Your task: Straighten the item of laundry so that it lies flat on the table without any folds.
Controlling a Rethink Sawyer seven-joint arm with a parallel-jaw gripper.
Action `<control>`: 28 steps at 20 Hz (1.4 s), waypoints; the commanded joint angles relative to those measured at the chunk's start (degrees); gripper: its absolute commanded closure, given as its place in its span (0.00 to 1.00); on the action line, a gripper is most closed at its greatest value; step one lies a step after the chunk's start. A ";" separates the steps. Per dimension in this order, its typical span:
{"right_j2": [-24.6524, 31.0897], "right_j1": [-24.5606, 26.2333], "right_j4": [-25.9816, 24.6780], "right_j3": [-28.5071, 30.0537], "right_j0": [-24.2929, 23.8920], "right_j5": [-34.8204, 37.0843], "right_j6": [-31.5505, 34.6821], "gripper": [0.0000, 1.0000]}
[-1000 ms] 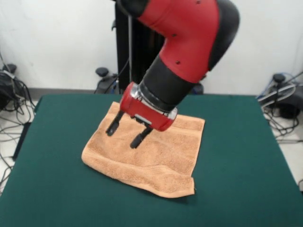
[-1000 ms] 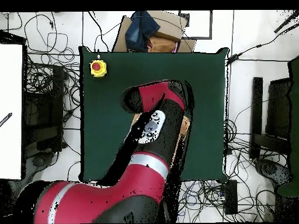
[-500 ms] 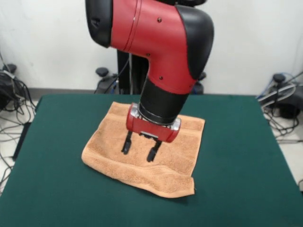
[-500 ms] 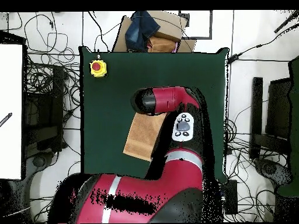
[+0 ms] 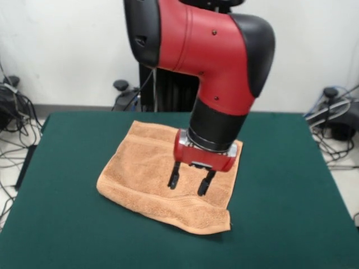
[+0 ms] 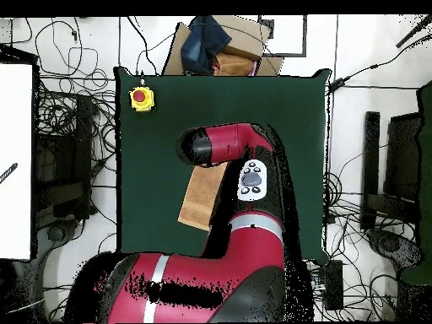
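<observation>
Front view, contents read left to right. One large rectangular table with a dark green matte cloth top (image 5: 67, 224). One peach-orange terry hand towel, roughly square (image 5: 140, 174), spread under and to the left of the fingers; it looks doubled, with a thick rolled edge nearest the camera and one corner (image 5: 221, 221) curling up just below and right of the fingertips. One red and black arm ending in one gripper (image 5: 190, 185), its two dark fingers (image 5: 174, 178) parted, pointing down, holding nothing, tips at or just above the cloth; contact cannot be told.

Step in hand, by my judgement: positioning over the towel's right part before a pinch. The next move calls for closing on the top layer only, near the curled corner, then drawing it outward to open the fold.

Overhead view: one yellow box with a red button (image 6: 141, 99) on the table's corner, well away from the fingers; the arm hides most of the towel.
</observation>
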 commanded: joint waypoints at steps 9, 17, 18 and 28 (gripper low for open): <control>5.30 1.97 -7.49 4.26 -0.73 0.28 -6.55 0.00; 6.10 4.30 -8.41 3.16 -1.66 -0.11 -4.82 0.00; 5.43 4.47 -8.45 2.73 -1.12 0.48 -4.09 0.00; 8.95 9.01 -9.49 -0.36 -4.81 -2.07 -6.82 0.00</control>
